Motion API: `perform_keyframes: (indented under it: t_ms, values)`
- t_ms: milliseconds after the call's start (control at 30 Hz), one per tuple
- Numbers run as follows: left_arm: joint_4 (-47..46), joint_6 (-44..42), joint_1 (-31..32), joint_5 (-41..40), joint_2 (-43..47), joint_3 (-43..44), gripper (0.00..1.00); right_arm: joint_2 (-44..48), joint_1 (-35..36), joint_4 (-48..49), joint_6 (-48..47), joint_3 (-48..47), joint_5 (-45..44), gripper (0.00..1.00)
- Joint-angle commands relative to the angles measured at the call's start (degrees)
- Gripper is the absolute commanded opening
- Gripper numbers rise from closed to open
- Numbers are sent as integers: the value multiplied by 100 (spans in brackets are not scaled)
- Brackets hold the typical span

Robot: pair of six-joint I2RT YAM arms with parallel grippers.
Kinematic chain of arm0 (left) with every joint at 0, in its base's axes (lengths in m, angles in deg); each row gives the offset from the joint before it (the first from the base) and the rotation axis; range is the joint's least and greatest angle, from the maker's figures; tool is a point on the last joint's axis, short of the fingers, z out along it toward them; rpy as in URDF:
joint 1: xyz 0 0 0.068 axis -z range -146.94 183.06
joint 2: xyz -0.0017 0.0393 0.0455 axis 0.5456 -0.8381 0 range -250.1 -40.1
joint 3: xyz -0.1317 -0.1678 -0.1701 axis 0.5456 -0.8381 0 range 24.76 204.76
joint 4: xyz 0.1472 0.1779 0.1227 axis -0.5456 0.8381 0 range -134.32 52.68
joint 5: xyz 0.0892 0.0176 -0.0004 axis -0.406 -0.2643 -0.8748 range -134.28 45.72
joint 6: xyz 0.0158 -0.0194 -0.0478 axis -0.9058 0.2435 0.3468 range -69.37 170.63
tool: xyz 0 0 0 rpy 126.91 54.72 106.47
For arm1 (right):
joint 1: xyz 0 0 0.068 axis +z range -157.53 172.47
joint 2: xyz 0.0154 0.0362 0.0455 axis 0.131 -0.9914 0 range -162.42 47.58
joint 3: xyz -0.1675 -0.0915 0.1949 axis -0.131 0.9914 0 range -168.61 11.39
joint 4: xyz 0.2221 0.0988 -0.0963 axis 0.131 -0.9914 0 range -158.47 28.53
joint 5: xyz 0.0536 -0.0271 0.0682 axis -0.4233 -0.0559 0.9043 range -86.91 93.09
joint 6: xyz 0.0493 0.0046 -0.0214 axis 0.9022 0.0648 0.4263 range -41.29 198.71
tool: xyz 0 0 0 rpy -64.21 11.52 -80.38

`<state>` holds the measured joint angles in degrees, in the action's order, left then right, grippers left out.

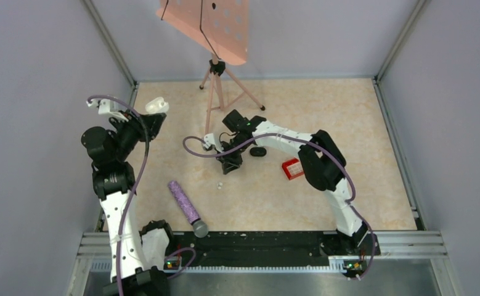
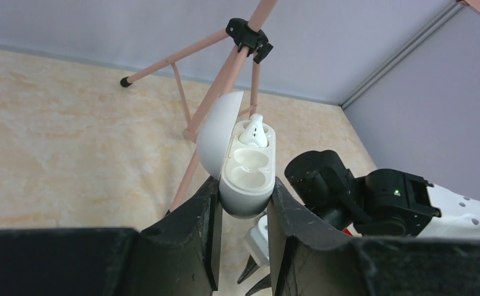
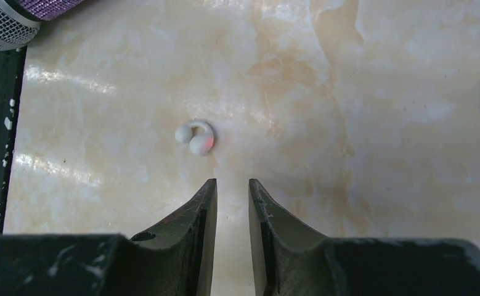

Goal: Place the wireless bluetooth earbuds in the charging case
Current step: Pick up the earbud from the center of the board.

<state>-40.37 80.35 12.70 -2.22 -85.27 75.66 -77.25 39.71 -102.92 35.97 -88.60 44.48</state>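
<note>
Top external and wrist views: one earbud seated, one to lift off the table

At far left the left gripper (image 1: 146, 121) holds the charging case (image 1: 156, 105) raised above the table (image 1: 348, 123), jaws clamped on its lower body. Its wrist view shows the lid (image 2: 217, 132) swung open, the seated earbud (image 2: 252, 131) in the farther socket and the nearer socket (image 2: 246, 165) bare.

Moving right, the microphone (image 1: 185, 206) lies near the front edge. Just right of it and farther in lies the loose earbud (image 1: 219, 184), alone on the marble. The right gripper (image 1: 231, 161) hangs over it from the far side. In the right wrist view its jaws stand a narrow gap apart with nothing between them. The bud lies just beyond the tips, a little left of their centre line and not touching them.

The step in hand looks like picking up that bud. To do it well:
- Spread the jaws wider.
- Shift until the bud lies squarely between the pads.
- Come down close to the table and close gently.

The bud is tiny, glossy and rounded, so an off-centre squeeze would likely flick it away. Grip one bulb and leave the other free for the socket. The left arm should hold the case steady with the bare socket facing up.

Farther right, the red basket (image 1: 292, 168) sits well apart and plays no part.
</note>
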Motion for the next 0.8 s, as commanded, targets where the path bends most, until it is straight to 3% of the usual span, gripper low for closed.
perform_keyframes:
  t_ms: [0, 767]
  values:
    - [19, 41, -43, -127, -76, 248, 0, -285, 199, 112, -47, -480, 214, 25]
    - [144, -9, -47, 48, -133, 369, 0, -698, 524, 355, 214, -634, 291, 26]
